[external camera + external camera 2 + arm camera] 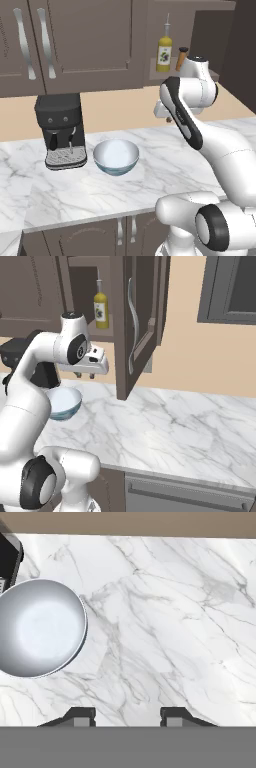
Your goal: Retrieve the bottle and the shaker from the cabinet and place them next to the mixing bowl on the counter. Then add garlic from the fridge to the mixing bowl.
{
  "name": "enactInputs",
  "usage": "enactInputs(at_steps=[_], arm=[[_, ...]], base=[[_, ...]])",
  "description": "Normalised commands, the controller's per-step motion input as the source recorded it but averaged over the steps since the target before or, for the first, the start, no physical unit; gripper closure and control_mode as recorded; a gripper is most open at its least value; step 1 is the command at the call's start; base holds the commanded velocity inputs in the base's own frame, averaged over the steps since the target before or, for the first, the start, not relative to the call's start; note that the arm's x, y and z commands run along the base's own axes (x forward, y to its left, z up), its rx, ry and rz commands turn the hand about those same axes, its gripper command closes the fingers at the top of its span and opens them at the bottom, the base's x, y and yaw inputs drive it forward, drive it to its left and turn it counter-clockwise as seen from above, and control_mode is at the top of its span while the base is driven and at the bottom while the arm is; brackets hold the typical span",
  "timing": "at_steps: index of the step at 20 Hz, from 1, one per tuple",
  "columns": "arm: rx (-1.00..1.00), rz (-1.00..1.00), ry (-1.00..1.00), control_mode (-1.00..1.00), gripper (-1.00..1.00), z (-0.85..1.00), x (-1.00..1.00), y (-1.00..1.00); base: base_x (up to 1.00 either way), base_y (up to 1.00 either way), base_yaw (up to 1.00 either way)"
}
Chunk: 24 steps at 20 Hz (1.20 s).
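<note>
The marble surface (150, 165) runs across the near part of the scene. Above it hangs the gripper (127, 714), pointing straight down, its fingertips (82, 716) spread well apart and holding nothing; bare marble lies under them. To the left of the gripper the mixing bowl (116, 156) sits upright on the surface, its whitish inside empty. Just left of the bowl stands a black coffee machine (61, 131), against the wall. Farther back and higher, in the open cabinet (197, 30), the bottle (164, 50) stands upright on the shelf, with the shaker (181, 58) just to its right, also upright.
</note>
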Motion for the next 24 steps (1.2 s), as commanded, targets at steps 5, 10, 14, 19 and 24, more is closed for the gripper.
enactInputs(at_steps=[5,10,14,19,24], arm=[[0.0,0.0,0.0,-1.0,-1.0,0.0,0.0,-0.01],[0.0,0.0,0.0,-1.0,-1.0,0.0,0.0,-0.02],[0.0,0.0,-0.1,-1.0,-1.0,0.31,-0.17,-0.18],[0.03,0.0,-0.2,-1.0,-1.0,0.52,-0.23,-0.18],[0.05,-0.01,-0.19,-1.0,-1.0,0.49,-0.02,-0.2]], base=[[0.0,0.0,0.0],[0.0,0.0,0.0],[0.0,0.0,0.0],[0.0,0.0,0.0],[0.0,0.0,0.0]])
